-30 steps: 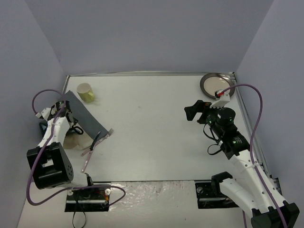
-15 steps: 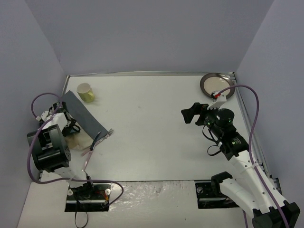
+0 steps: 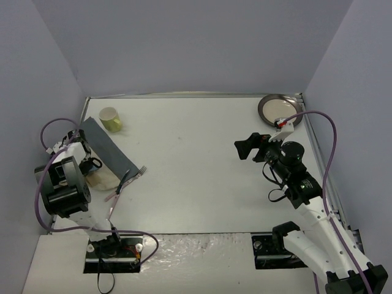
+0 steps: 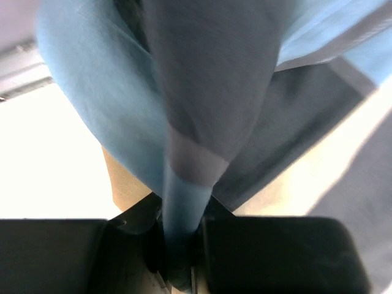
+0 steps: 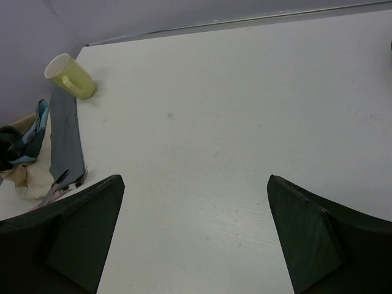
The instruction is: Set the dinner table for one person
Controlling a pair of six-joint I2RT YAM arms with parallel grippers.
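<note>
The dinner table (image 3: 202, 165) is a white tabletop between lavender walls. A blue-and-beige striped cloth placemat (image 3: 111, 148) lies crumpled at its left edge. My left gripper (image 3: 86, 152) is low over the placemat's left side. In the left wrist view the left gripper (image 4: 180, 245) is shut on a bunched fold of the placemat (image 4: 202, 92). My right gripper (image 3: 248, 146) hangs open over the right half of the table. In the right wrist view the right gripper (image 5: 196, 184) has nothing between its fingers.
A yellow-green cup (image 3: 110, 118) stands at the back left, above the placemat. A round plate (image 3: 280, 109) sits in the back right corner. A fork (image 3: 138, 173) and other cutlery (image 3: 114, 197) lie along the placemat's near edge. The cup (image 5: 69, 76) also shows in the right wrist view.
The left gripper has shut on the placemat fold, and the left arm has moved lower. The right arm has shifted only slightly.
</note>
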